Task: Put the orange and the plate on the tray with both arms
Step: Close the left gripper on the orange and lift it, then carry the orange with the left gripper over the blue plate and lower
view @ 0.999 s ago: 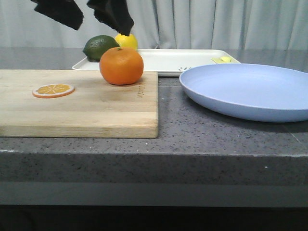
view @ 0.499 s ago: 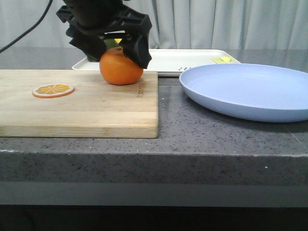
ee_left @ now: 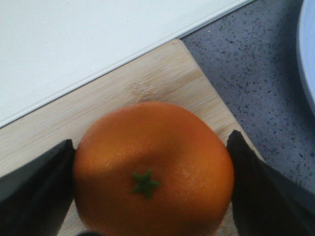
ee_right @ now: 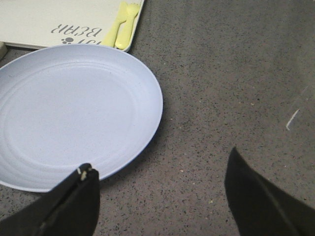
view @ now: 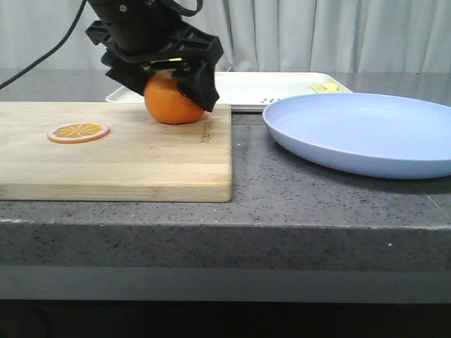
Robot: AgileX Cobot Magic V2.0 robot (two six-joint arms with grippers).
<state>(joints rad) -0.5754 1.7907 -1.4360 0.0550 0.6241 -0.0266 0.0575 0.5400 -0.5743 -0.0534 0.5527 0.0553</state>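
The orange (view: pixel 169 107) rests on the far right corner of the wooden cutting board (view: pixel 127 158). My left gripper (view: pixel 168 95) has come down over it, and its black fingers press against both sides of the orange (ee_left: pixel 152 167), stem spot facing up. The pale blue plate (view: pixel 366 130) lies on the counter at the right. The cream tray (view: pixel 268 88) lies behind both. My right gripper (ee_right: pixel 160 162) is open and empty above bare counter, just beside the plate's rim (ee_right: pixel 147 132); it does not show in the front view.
A thin orange slice (view: pixel 78 132) lies on the board's left part. Small yellow utensils (ee_right: pixel 123 24) lie at the tray's right end. The tray's rim (ee_left: pixel 98 73) runs just beyond the board corner. Grey speckled counter surrounds the plate.
My left gripper dropped from above the board down over the orange and closed its fingers onto it. The orange shifted slightly left. The plate has not moved.
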